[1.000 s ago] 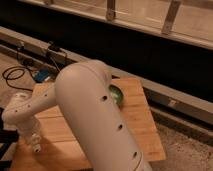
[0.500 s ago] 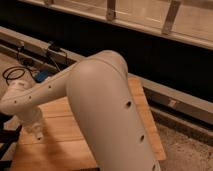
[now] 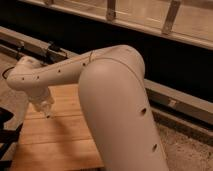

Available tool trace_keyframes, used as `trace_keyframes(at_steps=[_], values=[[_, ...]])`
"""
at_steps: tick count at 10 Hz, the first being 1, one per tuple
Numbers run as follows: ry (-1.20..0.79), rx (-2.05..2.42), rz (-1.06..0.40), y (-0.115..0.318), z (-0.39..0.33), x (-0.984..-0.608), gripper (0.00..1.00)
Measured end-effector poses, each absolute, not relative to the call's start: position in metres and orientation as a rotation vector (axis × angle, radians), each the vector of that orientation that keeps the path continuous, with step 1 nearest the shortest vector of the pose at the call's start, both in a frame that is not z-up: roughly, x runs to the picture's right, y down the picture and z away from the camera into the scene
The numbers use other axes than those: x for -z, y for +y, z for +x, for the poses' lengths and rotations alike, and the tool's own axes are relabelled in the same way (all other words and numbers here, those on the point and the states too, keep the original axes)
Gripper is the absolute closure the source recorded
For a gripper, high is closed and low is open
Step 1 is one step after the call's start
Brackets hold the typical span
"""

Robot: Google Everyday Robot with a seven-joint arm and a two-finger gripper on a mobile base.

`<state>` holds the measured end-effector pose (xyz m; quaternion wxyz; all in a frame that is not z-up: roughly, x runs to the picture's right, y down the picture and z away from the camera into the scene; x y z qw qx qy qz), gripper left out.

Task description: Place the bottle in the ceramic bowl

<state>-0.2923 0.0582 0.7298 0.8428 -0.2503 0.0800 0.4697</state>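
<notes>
The arm's elbow [image 3: 120,100] has swung nearer and now fills more of the view, hiding the ceramic bowl, while the gripper [image 3: 46,109] has risen and shifted rightward above the wooden table [image 3: 55,142].

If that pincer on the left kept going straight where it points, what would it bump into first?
Probably the wooden tabletop: the pincer, at the left, points downward at boards just below it. Nothing else shows in between, though depth is unclear.

Out of sight, bottle and ceramic bowl, claw [image 3: 46,107] low at left over wooden board [image 3: 55,137]
</notes>
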Motion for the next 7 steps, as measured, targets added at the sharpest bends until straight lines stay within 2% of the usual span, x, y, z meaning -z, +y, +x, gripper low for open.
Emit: trace_keyframes(at_steps=[3,7], values=[[0.207,-1.069,-0.491,0.004,-0.239,-0.746,1.0],[0.279,-1.19,-0.434,-0.036,-0.145,-0.75,1.0]])
